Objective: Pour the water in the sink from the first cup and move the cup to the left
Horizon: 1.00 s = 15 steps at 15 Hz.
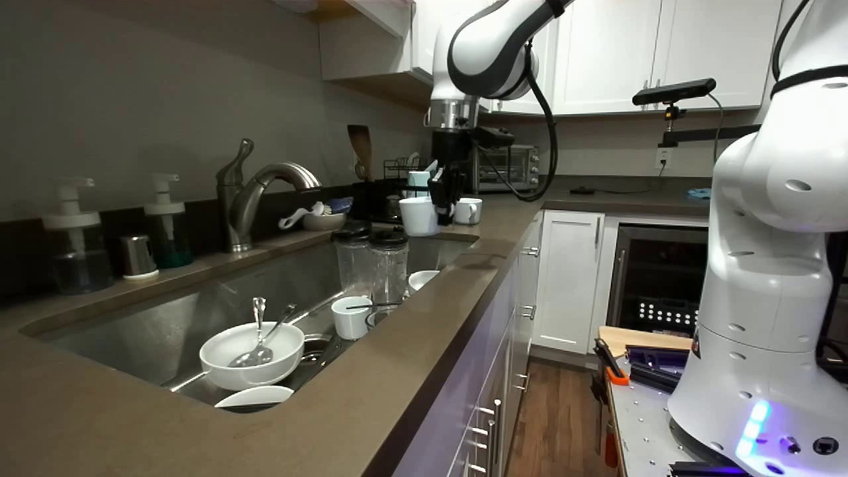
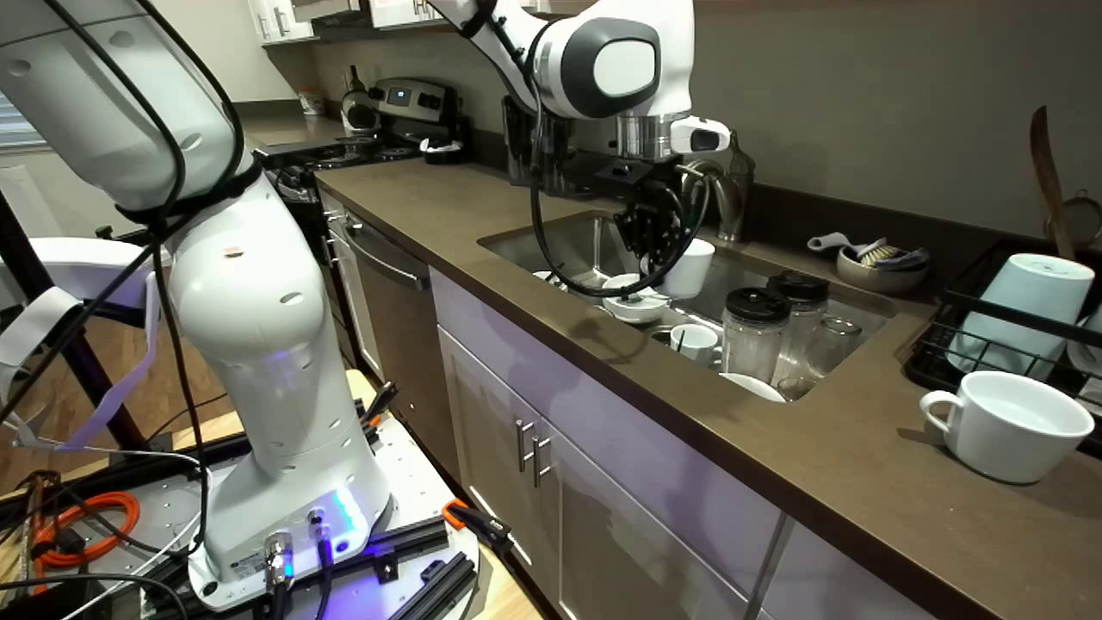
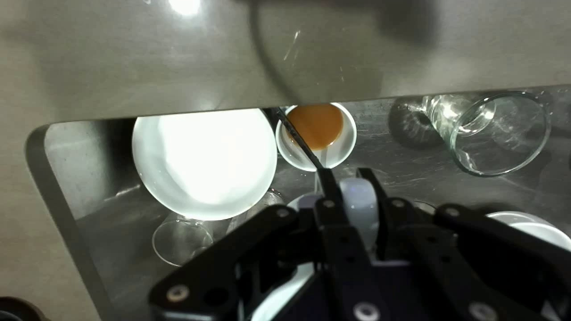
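Observation:
A white cup [image 1: 418,217] is held above the far part of the stainless-steel sink [image 1: 156,344], roughly upright. It also shows over the sink [image 2: 568,245] in an exterior view, where the cup [image 2: 692,269] hangs beside the fingers. My gripper [image 1: 444,211], also in an exterior view [image 2: 650,269], is shut on the cup's handle. In the wrist view the white handle [image 3: 360,207] stands between the fingertips of the gripper [image 3: 345,174]; most of the cup body is hidden behind the fingers. Whether the cup holds water cannot be seen.
In the sink stand a white bowl with utensils [image 1: 252,358], a white cup with orange-brown liquid [image 3: 316,127], lidded jars [image 2: 756,331] and glasses. The faucet [image 1: 245,199] rises behind. Another white cup [image 2: 1007,426] stands on the counter beside the dish rack [image 2: 930,344].

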Each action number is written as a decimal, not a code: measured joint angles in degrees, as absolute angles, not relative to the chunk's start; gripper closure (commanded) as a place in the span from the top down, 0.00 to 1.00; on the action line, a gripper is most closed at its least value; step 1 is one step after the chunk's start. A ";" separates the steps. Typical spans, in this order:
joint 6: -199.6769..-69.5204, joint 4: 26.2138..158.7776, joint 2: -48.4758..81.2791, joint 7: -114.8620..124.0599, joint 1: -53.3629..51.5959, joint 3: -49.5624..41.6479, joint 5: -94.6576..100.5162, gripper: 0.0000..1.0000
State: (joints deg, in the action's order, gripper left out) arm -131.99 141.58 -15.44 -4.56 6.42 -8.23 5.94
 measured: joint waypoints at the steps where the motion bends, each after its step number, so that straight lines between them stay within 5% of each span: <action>1: -132.01 141.57 -15.20 -5.62 6.25 -8.08 5.95 0.04; 13: -131.79 136.86 -12.57 -26.11 1.93 -7.33 6.47 0.04; 14: -131.42 136.07 -12.17 -27.87 1.93 -7.36 6.47 0.16; 15: -130.79 135.32 -11.76 -29.28 1.93 -7.41 6.43 0.16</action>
State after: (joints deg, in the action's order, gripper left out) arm -130.79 135.32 -11.76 -29.28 1.93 -7.41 6.43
